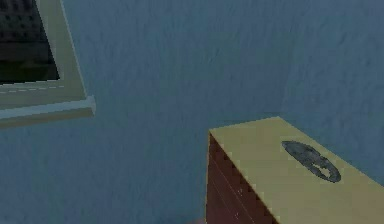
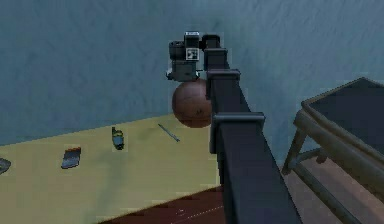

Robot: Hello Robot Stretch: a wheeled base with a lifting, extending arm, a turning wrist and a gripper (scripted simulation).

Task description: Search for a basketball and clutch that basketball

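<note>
A brown-orange ball (image 2: 192, 105), the size and colour of a basketball, shows in the arm side view against the blue wall, its underside level with the far edge of a yellow tabletop (image 2: 130, 165). Directly above the ball is the gripper (image 2: 185, 78), at the end of the dark arm (image 2: 240, 150), with the two white marked squares beside it. The ball sits right under the gripper's far end. I cannot tell whether it hangs free or rests on the tabletop, so I cannot tell whether the gripper holds it.
On the yellow top lie two small dark flat things (image 2: 71, 157) (image 2: 117, 138) and a thin stick (image 2: 168, 132). A wooden frame with a dark top (image 2: 345, 115) stands at the arm side view's right. The forward view has a window (image 1: 35, 60), a blue wall and a dresser (image 1: 250, 160) bearing a grey disc (image 1: 311, 160).
</note>
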